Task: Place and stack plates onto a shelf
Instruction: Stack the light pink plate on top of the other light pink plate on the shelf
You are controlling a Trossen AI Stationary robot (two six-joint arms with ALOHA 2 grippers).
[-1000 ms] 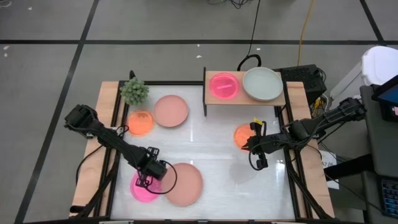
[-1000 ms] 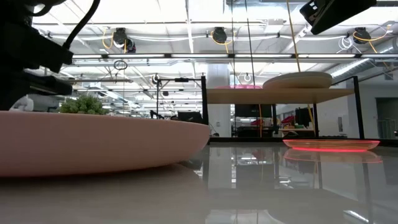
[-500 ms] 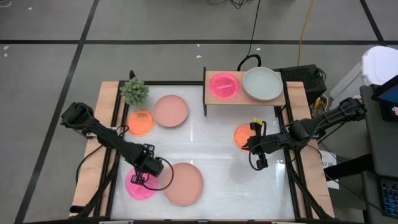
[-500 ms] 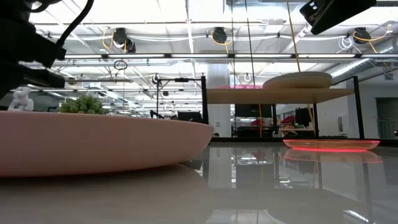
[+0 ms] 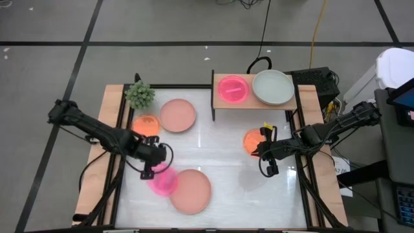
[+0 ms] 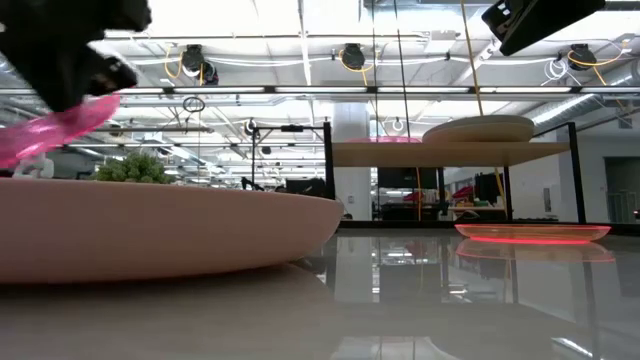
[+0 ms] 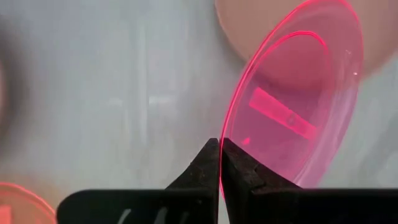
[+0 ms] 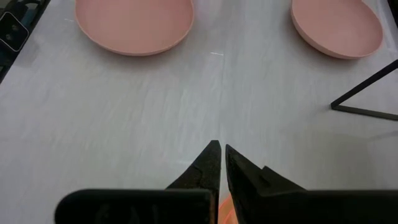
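Change vs a sec ago: the neon pink plate [image 5: 162,181] is off the counter [image 5: 220,139] now. It lay flat near the front-left corner; now it hangs tilted from the left tool [image 5: 150,169], which is clamped on its rim, fingers [image 7: 214,163] pressed together w/ the edge between them. Low view confirms it's airborne, above the big salmon plate [image 5: 190,190]. So pickup looks done; next is likely the carry to the shelf [image 5: 253,98].

Shelf sits far across from the left tool, well apart. On it: another neon pink plate [image 5: 232,88] and a pale grey-green plate [image 5: 272,87], side by side, filling the top. No bare spot, so stacking pink on pink seems the fit.

Room: open counter betw. tool and shelf. Beside the tool, an orange plate [image 5: 146,127], a second salmon plate [image 5: 177,115] and the plant [image 5: 140,94]; route mid-counter to avoid them. Shelf's dark side support is the edge to clear.

Right tool [image 5: 264,153] waits, fingers together, empty, high above an orange plate [image 5: 253,140].
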